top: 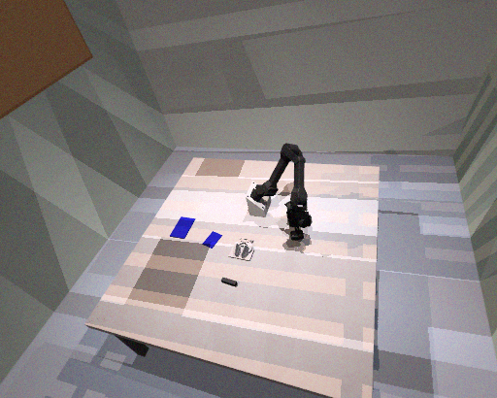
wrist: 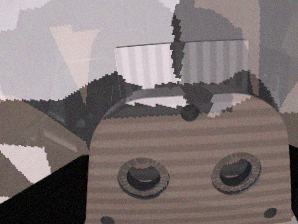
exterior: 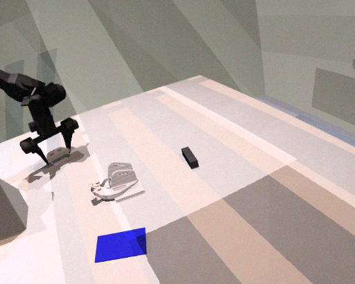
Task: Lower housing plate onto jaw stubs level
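The housing plate (exterior: 58,152) (wrist: 190,140) is a light ridged plate with two ringed holes, small dark holes and a raised ridged block at its far edge in the wrist view. My gripper (exterior: 59,157) (wrist: 184,160) is shut on the plate, with a finger at each side of it, low at the table. In the top view the gripper (top: 297,235) hides the plate. The jaw assembly (top: 243,249) (exterior: 121,180) stands apart from the gripper, with two grey jaws upright side by side on a pale base. The stubs and pins are too small to tell.
A small black block (top: 229,281) (exterior: 190,158) lies beyond the jaw assembly. Two blue rectangles lie on the table: a larger one (top: 182,227) and a smaller one (top: 213,239) (exterior: 121,244). A grey box-shaped stand (top: 258,206) (exterior: 5,211) is at the arm's base.
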Available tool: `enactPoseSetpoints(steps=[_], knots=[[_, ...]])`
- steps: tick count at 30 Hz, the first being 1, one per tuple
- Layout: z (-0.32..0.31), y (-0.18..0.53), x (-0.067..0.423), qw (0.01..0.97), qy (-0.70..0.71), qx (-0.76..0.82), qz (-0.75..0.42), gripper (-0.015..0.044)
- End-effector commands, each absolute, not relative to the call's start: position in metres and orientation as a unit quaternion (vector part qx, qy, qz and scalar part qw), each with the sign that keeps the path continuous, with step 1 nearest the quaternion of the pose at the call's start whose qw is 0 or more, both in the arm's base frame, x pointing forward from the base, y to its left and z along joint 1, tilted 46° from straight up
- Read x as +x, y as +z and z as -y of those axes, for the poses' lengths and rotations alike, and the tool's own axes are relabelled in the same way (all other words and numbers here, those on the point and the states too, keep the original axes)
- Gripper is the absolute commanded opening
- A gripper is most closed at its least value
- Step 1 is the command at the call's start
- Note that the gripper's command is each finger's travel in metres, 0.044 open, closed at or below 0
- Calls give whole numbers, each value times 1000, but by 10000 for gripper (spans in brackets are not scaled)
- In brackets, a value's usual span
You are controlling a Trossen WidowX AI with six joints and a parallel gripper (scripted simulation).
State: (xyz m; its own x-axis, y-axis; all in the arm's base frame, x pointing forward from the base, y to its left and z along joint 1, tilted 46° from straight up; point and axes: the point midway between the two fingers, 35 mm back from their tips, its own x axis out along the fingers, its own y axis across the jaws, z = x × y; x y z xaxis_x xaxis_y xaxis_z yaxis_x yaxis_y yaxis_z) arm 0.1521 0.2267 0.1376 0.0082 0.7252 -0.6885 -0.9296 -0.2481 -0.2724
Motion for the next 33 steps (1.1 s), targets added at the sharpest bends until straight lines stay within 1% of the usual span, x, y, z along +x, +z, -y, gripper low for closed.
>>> enactPoseSetpoints(steps=[1,20,30,33], knots=[[-221,145,154,598,691,-384,-131,351],[-177,185,152,599,690,-384,-133,351],[-176,187,152,600,689,-383,-135,351],[-173,183,158,608,685,-371,-154,351]])
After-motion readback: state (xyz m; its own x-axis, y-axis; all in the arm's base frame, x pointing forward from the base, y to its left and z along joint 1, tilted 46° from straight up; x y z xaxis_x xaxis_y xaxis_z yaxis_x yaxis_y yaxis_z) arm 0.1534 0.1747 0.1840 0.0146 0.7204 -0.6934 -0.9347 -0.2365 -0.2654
